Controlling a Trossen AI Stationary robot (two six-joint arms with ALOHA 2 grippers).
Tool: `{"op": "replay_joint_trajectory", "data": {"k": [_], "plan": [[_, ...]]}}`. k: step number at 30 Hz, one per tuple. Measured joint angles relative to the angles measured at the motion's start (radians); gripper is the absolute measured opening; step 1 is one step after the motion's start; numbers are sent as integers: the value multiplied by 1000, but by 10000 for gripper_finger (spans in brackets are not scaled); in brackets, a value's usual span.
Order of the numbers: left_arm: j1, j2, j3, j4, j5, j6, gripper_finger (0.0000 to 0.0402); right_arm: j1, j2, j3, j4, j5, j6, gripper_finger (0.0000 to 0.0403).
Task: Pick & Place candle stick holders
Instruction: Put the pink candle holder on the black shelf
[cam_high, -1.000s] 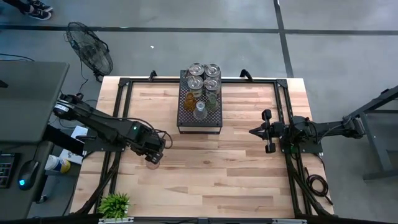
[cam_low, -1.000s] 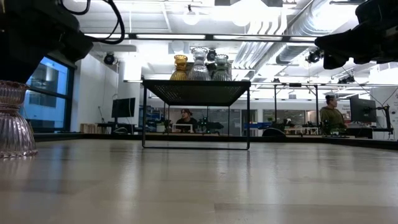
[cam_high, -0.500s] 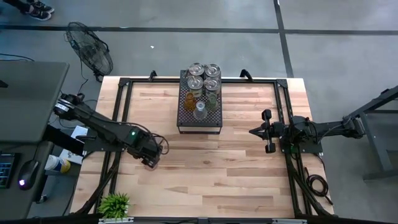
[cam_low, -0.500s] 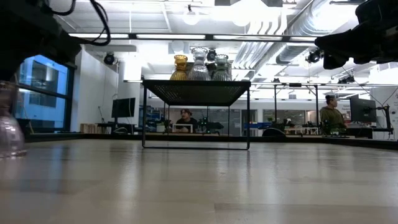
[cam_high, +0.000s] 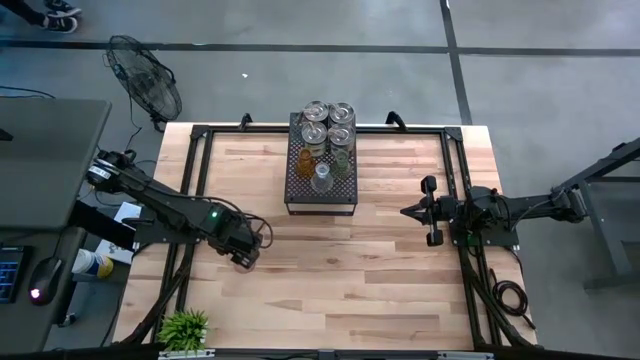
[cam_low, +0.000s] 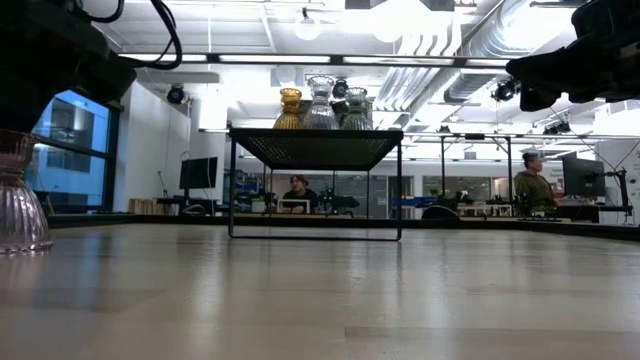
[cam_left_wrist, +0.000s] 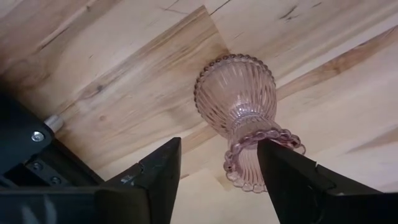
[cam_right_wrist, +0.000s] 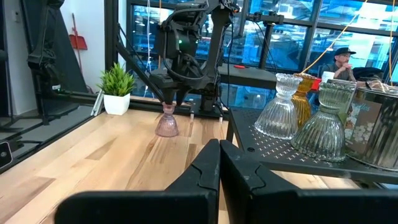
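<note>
L gripper (cam_left_wrist: 217, 171) over pink holder (cam_left_wrist: 239, 102), fingers (cam_left_wrist: 158, 168) half open either side of it; can't tell if touching. Holder stands on table (cam_high: 380, 260) at ~8 o'clock from tray (cam_high: 322, 190). Other holders (cam_high: 328, 125) on tray. R gripper (cam_right_wrist: 219, 165) fully closed, empty, at table's 3 o'clock edge.

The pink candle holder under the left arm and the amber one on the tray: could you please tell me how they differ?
The pink candle holder stands alone on the bare wooden table, between the open fingers of the left gripper; the amber candle holder stands on the raised black tray, crowded among other holders, with no gripper near. One is pale pink, the other amber-orange. Both are upright glass.
</note>
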Motion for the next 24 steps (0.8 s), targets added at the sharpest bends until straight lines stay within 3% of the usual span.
{"op": "replay_joint_trajectory", "data": {"k": [12,24], "plan": [[2,0,0,27,1,0,124,0,0,0,0,0,0,0],[2,0,0,28,23,0,69,0,0,0,0,0,0,0]]}}
